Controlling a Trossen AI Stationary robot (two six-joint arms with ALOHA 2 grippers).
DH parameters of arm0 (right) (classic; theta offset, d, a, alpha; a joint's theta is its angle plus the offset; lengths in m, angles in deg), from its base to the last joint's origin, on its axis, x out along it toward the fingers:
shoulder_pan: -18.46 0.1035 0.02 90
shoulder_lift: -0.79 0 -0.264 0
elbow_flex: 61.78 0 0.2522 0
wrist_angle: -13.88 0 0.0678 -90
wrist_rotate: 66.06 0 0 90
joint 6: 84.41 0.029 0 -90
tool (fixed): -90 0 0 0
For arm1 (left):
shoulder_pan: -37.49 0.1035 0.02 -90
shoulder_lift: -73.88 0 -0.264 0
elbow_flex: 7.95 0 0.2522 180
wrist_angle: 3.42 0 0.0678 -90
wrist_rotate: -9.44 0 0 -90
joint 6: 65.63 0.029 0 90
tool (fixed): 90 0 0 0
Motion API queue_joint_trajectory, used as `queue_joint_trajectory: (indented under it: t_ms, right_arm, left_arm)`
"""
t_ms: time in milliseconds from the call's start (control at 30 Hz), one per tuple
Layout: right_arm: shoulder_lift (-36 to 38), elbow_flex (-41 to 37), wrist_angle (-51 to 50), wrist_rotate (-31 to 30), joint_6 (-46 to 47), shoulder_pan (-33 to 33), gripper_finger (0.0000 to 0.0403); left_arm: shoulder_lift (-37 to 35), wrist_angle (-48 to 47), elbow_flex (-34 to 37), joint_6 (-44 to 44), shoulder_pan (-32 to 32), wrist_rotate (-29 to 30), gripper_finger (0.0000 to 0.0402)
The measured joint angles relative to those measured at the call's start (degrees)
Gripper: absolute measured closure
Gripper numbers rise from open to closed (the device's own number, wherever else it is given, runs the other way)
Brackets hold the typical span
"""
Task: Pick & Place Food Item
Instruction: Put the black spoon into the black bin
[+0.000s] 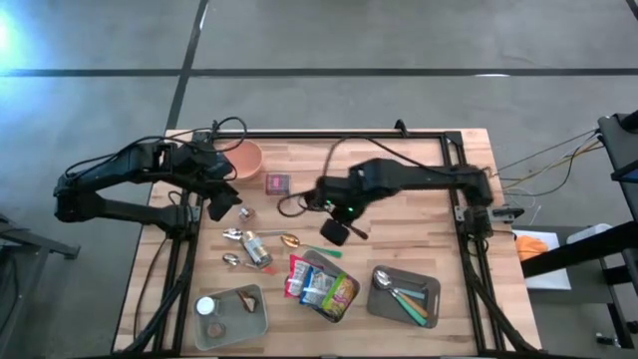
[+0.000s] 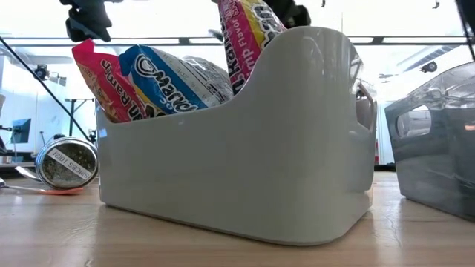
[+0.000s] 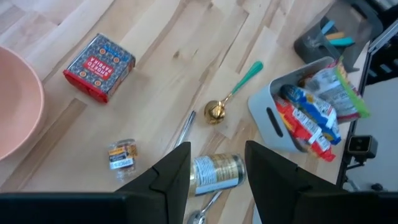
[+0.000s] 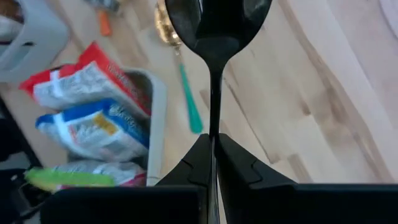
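Item: spice jar (image 3: 217, 173), clear body with a metal lid, lying on its side on the wooden table (image 1: 419, 184), near the middle of the left half, just beside the white basket (image 1: 349, 309)

Handling: judged rigid, light to moderate in weight, smooth and rather slippery; probably glass, so breakable if dropped; apt to roll while on its side. Best taken across the round body at mid-length, jaws square to the long axis, not over the lid end

Left gripper (image 3: 217, 149): hovering above the jar, fingers (image 3: 177, 165) partway apart, holding nothing, jar showing in the gap between them

Right gripper (image 4: 213, 146): over the table's middle, fingers closed tight on the handle of a black spoon (image 4: 217, 25), bowl end pointing away from the wrist

Nearby:
- gold spoon with teal handle (image 3: 233, 93), just beyond the jar
- silver utensil (image 3: 183, 127), thin, touching or nearly touching the jar; cannot tell which
- small labelled packet or jar (image 3: 121, 154), near, on the bowl side
- red box (image 3: 99, 66), well apart
- pink bowl (image 1: 244, 158), at the far left edge of the table
- ramen packets (image 2: 159, 78), standing in the white basket
- grey tray (image 1: 431, 284) of utensils, to the right
- second tray (image 1: 261, 324), front left, with small items

Obstructions: judged few; silver utensil likely to be nudged by one finger on closing; right arm close over the middle, to be kept clear of when lifting
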Motion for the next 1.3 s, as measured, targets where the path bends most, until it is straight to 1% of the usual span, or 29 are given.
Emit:
queue_joint_trajectory:
  t_ms: [133, 267, 400, 533, 633, 700, 767, 833, 933, 1067, 1133, 1200, 1300]
  right_arm:
    - [9.6, -13.1, 10.5, -0.1, 1.6, 2.5, 0.0395]
    - [20.4, -26.4, 18.9, -0.1, 7.0, 5.8, 0.0395]
    - [28.8, -36.6, 22.6, -1.1, 13.0, 9.8, 0.0395]
    - [34.7, -42.6, 22.7, -1.5, 18.3, 14.4, 0.0395]
    - [36.8, -45.7, 22.9, -3.4, 20.9, 18.4, 0.0395]
    - [37.9, -47.9, 23.5, -7.9, 21.1, 21.7, 0.0395]
    - [39.1, -50.7, 25.3, -10.1, 21.1, 25.0, 0.0395]
    - [40.1, -53.4, 29.2, -10.1, 20.8, 28.0, 0.0395]
    - [42.4, -58.1, 35.1, -10.4, 22.9, 32.5, 0.0395]
    - [44.7, -64.5, 43.5, -13.4, 25.9, 37.2, 0.0395]
    - [44.8, -66.8, 45.6, -13.7, 26.8, 38.4, 0.0395]
    - [44.5, -68.3, 45.5, -13.7, 27.5, 39.5, 0.0395]
    - [43.5, -69.7, 46.7, -13.8, 26.6, 40.9, 0.0395]
  left_arm:
    - [0.0, 2.7, 0.0, -1.7, 0.0, 0.0, 0.0246]
    - [0.1, 6.3, 0.0, -3.8, 0.0, 0.0, 0.0246]
    - [0.5, 9.1, 0.0, -5.8, 0.0, 0.0, 0.0246]
    - [1.7, 9.6, 0.0, -6.6, 0.0, 0.0, 0.0246]
    - [3.1, 9.6, 0.0, -6.6, 0.0, 0.1, 0.0246]
    - [4.3, 9.6, 0.0, -5.3, 0.0, 0.1, 0.0246]
    - [5.7, 9.8, 0.0, -4.2, 0.0, 0.1, 0.0246]
    - [6.8, 11.0, 0.0, -4.1, 0.0, 0.1, 0.0246]
    - [8.1, 14.0, 0.0, -2.6, 0.0, 0.2, 0.0246]
    - [8.7, 18.9, 0.0, -1.3, 0.0, 0.2, 0.0246]
    - [8.7, 20.4, 0.0, -1.3, 0.0, 0.2, 0.0246]
    - [8.7, 21.4, 0.0, -1.3, 0.0, 0.2, 0.0246]
    - [8.7, 21.4, 0.0, -1.3, 0.0, 0.2, 0.0246]
